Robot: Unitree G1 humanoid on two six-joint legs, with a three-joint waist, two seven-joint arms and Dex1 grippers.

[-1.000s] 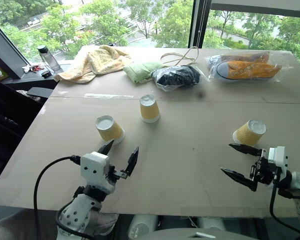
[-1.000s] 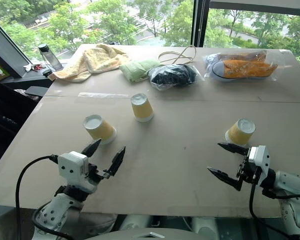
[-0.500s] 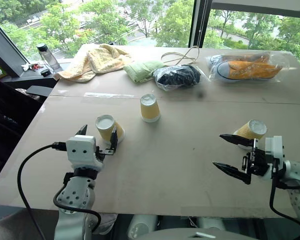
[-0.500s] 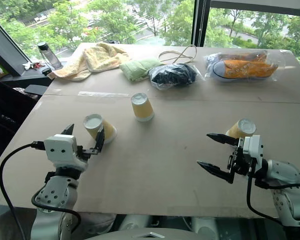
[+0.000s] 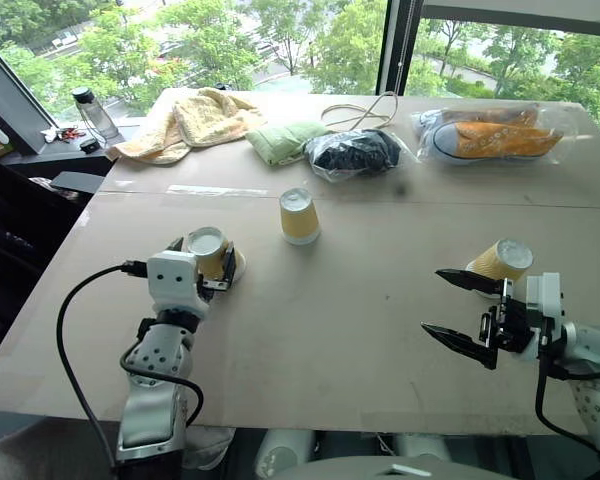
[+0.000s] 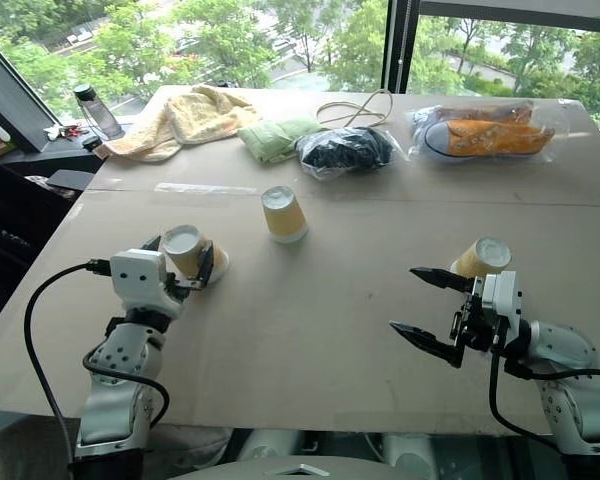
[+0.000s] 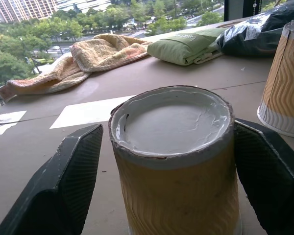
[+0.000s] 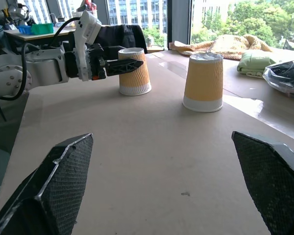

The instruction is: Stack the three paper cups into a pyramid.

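**benchwatcher:** How's the pyramid going? Anything stacked yet?

**me:** Nope, nothing's stacked. All three cups are apart on the bench (image 5: 360, 330), so the bottom pair needs setting side by side and the third has to go on top. I'd say I'm right at the first pick.

**benchwatcher:** Where's everything sitting?

**me:** Left to right: the left cup (image 5: 210, 252) is between my left jaws, which are still wide and only starting to close, and it's resting on the bench. The middle cup (image 5: 299, 217) is ahead and to the right of those jaws, well apart from them. The right cup (image 5: 500, 262) is just past my right jaws, which are spread wide with nothing in them.

**benchwatcher:** What do the cups look like?

**me:** Small tapered paper ones with wavy yellow-orange sides and white ends. The left and middle ones stand upside down, white base up. The right one looks tilted, but I can't tell for sure.
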